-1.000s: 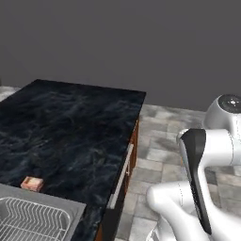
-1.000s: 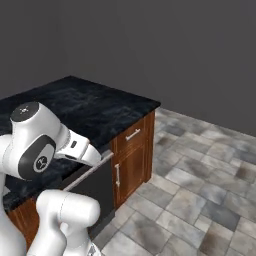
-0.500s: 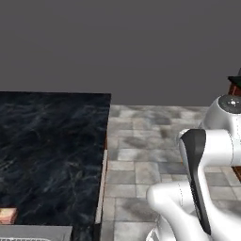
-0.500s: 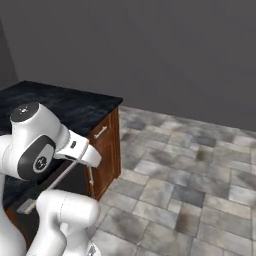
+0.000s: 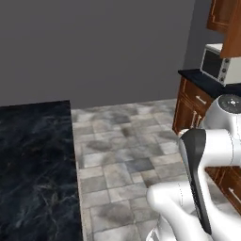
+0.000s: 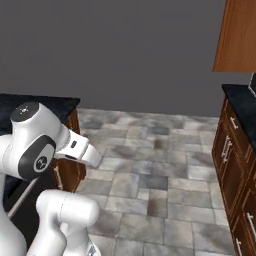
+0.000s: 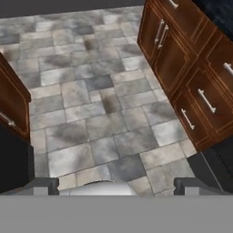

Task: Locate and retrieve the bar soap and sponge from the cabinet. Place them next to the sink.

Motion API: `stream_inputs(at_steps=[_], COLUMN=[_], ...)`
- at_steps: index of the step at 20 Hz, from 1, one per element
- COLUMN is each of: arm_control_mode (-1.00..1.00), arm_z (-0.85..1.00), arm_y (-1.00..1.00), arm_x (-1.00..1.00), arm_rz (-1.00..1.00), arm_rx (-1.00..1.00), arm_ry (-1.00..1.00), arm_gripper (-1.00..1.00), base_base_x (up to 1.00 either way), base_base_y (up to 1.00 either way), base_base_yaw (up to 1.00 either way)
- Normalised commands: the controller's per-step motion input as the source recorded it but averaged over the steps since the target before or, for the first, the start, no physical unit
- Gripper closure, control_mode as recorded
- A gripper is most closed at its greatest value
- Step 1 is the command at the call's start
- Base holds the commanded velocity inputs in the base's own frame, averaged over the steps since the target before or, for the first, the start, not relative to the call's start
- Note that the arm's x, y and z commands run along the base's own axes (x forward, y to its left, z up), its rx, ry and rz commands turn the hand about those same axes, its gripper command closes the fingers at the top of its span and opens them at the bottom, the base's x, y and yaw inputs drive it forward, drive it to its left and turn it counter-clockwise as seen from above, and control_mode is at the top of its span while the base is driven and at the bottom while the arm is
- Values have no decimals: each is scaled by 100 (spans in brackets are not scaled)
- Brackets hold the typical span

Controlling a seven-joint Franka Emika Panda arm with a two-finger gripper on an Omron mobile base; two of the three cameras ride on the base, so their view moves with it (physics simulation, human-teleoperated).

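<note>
Hand view looks down at floor tiles point(image 7: 91, 104) between drawer units point(image 7: 191, 77) — the gripper point(image 7: 116, 184) is wide open, holding nothing. Soap and sponge aren't visible; a cabinet point(image 6: 239, 35) hangs at upper right. Judged step: locating — next, approach it.

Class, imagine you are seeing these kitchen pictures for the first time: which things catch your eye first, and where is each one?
The white robot arm bulks large at the lower right of the left base view. A black marble counter fills that view's left side, and a white microwave sits on a dark counter at upper right. In the hand view, reddish-brown drawer units with silver handles line the right of a grey tiled floor.
</note>
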Motion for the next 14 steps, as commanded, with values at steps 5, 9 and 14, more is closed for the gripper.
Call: stream_inputs(at_steps=[5,9,14], arm_control_mode=[100,100,100], arm_z=[0,0,0], arm_y=[0,0,0], arm_x=[0,0,0], arm_rz=[0,0,0], arm_rx=[0,0,0], arm_ry=[0,0,0], arm_gripper=[-100,-100,-100], base_base_x=[0,0,0], base_base_y=[0,0,0], base_base_yaw=[-50,-50,-50])
